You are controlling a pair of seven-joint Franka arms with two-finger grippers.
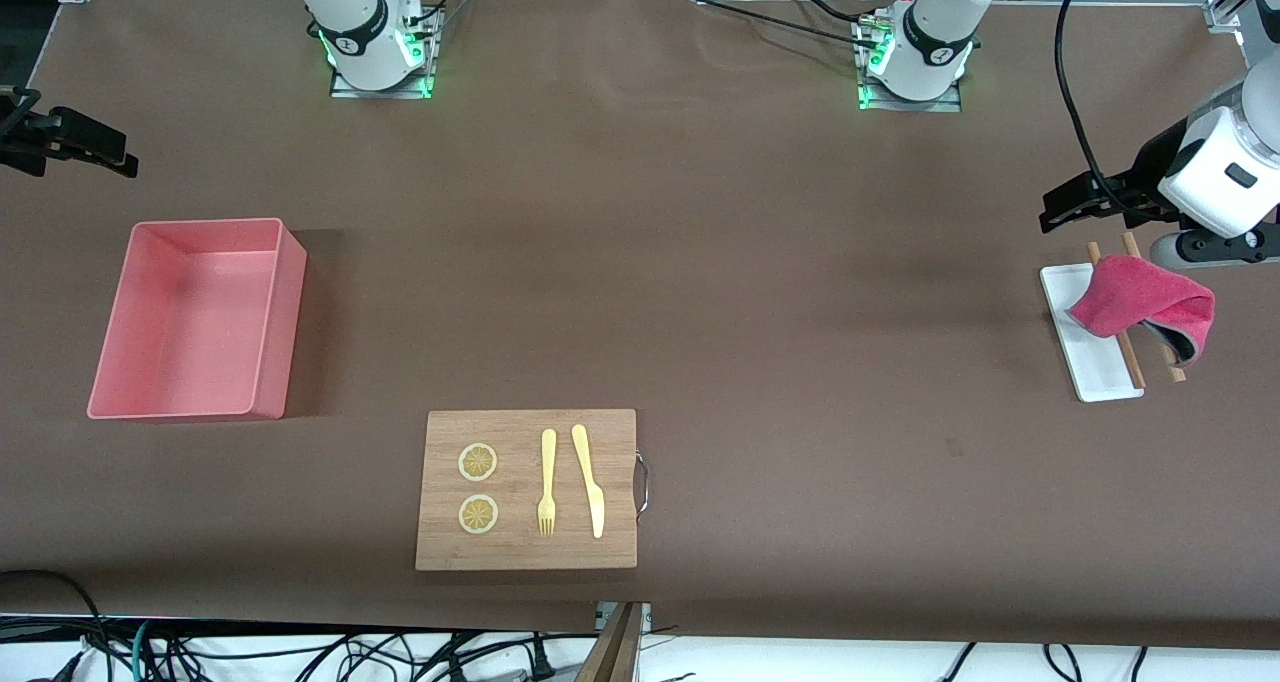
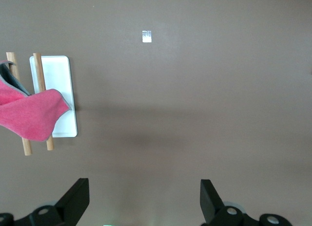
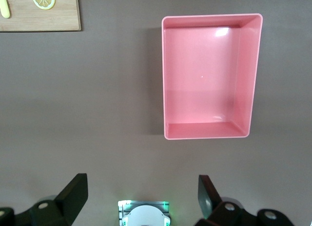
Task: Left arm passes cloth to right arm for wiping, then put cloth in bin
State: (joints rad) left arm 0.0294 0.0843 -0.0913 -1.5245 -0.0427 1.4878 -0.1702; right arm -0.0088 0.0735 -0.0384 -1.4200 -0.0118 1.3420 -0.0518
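Note:
The magenta-pink cloth (image 1: 1145, 307) with its grey border lies draped over two wooden sticks (image 1: 1130, 347) on a small white tray (image 1: 1085, 362) at the left arm's end of the table. In the left wrist view the cloth (image 2: 29, 116) shows at the edge. My left gripper (image 1: 1062, 207) hangs in the air beside the tray, open and empty (image 2: 145, 199). The salmon-pink bin (image 1: 200, 317) stands empty at the right arm's end; the right wrist view shows the bin (image 3: 209, 75) from above. My right gripper (image 1: 85, 142) hovers open and empty (image 3: 143, 197) over bare table beside the bin.
A wooden board (image 1: 527, 489) with two lemon slices (image 1: 478, 487), a yellow fork (image 1: 547, 482) and a knife (image 1: 590, 482) lies nearer to the front camera, mid-table. Both arm bases (image 1: 375, 52) stand along the table's edge farthest from the front camera. Brown tabletop spreads between bin and tray.

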